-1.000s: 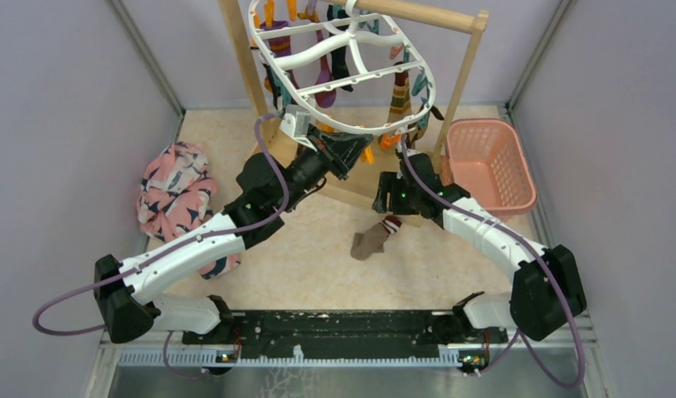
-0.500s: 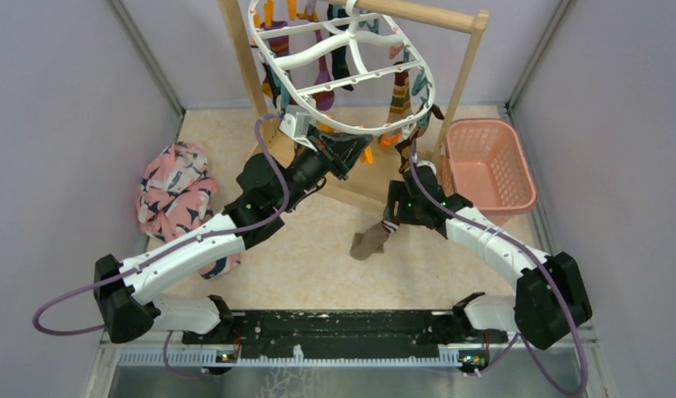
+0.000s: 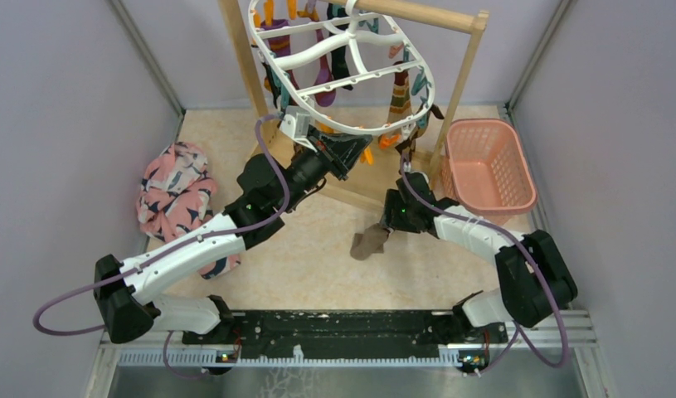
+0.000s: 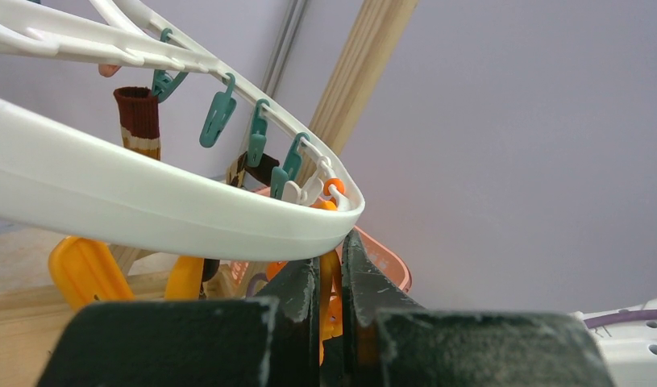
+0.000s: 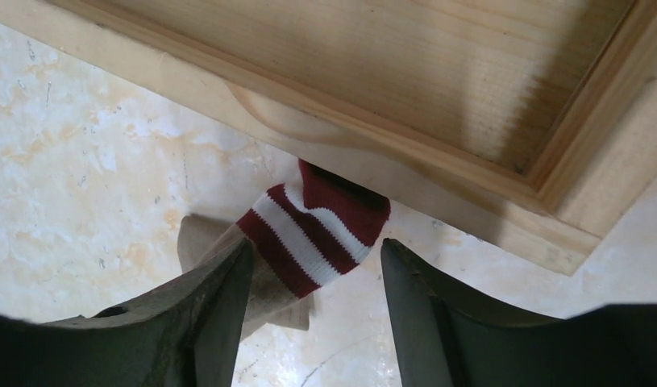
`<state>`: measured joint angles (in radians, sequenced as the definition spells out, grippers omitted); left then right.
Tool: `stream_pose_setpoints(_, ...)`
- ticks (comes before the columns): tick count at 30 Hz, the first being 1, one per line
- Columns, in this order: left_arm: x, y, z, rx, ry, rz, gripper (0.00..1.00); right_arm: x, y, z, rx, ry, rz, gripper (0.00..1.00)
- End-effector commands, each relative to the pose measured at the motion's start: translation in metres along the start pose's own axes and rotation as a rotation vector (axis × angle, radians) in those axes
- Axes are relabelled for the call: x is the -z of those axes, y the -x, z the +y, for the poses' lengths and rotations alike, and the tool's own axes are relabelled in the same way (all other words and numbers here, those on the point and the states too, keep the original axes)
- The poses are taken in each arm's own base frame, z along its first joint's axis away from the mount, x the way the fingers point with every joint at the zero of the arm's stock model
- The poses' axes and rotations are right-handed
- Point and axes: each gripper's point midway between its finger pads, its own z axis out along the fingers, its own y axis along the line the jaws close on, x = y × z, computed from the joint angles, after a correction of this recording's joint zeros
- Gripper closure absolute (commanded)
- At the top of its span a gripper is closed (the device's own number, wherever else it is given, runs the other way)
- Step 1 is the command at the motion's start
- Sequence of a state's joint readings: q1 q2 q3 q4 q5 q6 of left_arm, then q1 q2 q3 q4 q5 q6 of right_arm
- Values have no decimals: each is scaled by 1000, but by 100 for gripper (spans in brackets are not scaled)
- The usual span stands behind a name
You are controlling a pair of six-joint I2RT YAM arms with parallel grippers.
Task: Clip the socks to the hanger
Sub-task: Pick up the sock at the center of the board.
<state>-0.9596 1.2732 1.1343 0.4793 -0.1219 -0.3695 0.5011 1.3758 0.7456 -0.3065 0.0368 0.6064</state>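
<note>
Left arm stretched up, left fingers (image 4: pixel 297 294) pinching an orange clip (image 4: pixel 330 278) under the hanger (image 4: pixel 147 210), my right fingers (image 5: pixel 216 306) low, wide over the sock (image 5: pixel 309 230)

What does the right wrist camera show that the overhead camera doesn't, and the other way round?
Only the right wrist view shows the red-and-white striped cuff of the sock close up, framed by the open right jaws. Only the overhead view shows the hanger, the pink basket, the patterned cloth and the left arm. Both show the sock on the floor beside the wooden rack.
</note>
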Motion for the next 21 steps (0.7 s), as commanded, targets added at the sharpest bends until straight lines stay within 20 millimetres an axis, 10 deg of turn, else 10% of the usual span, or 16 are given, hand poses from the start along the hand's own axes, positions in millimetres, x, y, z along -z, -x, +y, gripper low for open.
stream_pose_setpoints(1, 6, -10, 7, -16, 20, 36, 100, -9, 8, 4, -12, 25, -41, 43)
stream_pose_setpoints(9, 8, -10, 7, -14, 19, 36, 100, -18, 2, -3, -21, 7, -27, 51)
stream_pose_setpoints(13, 9, -10, 7, -13, 20, 35, 100, -18, 3, -3, -14, 21, -43, 74)
stream_pose_setpoints(21, 9, -9, 5, -10, 10, 33, 100, 34, 47, 14, 48, 95, -235, 93)
